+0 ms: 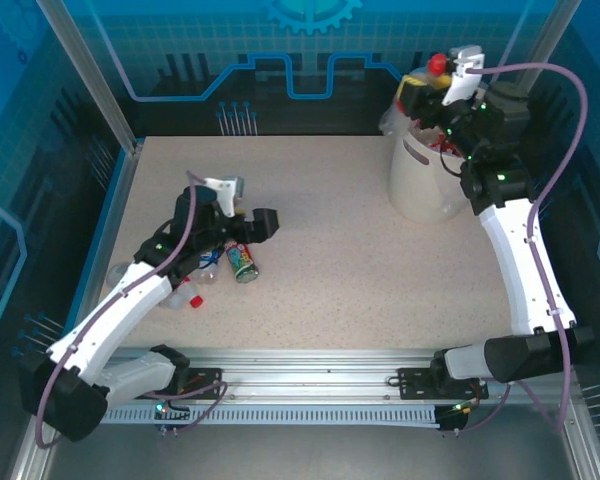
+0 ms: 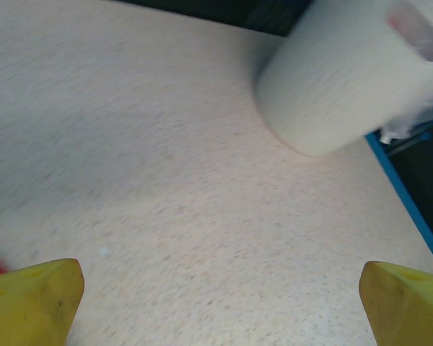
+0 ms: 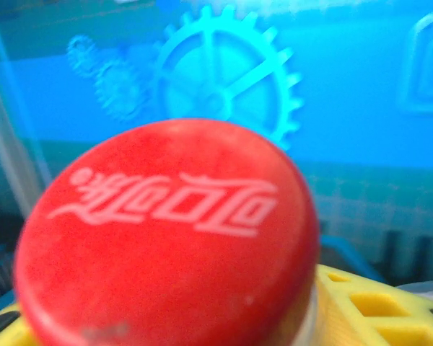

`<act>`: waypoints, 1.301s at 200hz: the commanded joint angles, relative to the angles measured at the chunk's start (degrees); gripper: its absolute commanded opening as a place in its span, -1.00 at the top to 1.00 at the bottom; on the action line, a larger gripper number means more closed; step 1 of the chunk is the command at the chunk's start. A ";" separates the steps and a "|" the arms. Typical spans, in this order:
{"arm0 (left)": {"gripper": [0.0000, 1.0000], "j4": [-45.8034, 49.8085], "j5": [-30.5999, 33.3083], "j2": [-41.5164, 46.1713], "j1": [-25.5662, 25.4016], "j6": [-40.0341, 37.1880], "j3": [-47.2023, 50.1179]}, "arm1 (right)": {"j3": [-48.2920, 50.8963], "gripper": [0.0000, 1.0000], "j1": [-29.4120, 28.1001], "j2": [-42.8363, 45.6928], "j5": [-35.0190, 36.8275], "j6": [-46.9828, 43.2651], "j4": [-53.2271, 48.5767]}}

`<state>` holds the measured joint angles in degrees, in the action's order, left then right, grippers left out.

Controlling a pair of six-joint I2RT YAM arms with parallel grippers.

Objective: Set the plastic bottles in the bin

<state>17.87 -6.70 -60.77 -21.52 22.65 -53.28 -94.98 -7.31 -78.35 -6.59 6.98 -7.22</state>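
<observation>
Two arms over a speckled beige tabletop [image 1: 340, 280], blue gear-printed panels [image 1: 310, 25] behind.
Left gripper [image 1: 260, 228] spread wide, loose bottles [image 1: 243, 262] beside it; right gripper [image 1: 430, 85] pinches a red-capped bottle [image 1: 438, 64] above the white bin [image 1: 420, 185].

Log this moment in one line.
left hand: open, above table near loose bottles | right hand: shut on red-capped bottle, raised over bin | status: bottle not yet dropped

Open tabletop [image 1: 360, 290] stretches between the bottles [image 1: 242, 263] and the bin [image 1: 420, 185].
</observation>
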 commanded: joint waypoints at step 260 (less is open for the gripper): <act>-0.91 22.47 14.87 2.06 22.06 0.07 1.30 | -16.99 0.25 10.66 -31.21 14.86 -11.39 -24.64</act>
<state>37.01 6.81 -59.07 -0.03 24.86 -49.80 -110.72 2.26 -106.63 10.90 -6.61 -30.28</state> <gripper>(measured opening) 0.953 0.540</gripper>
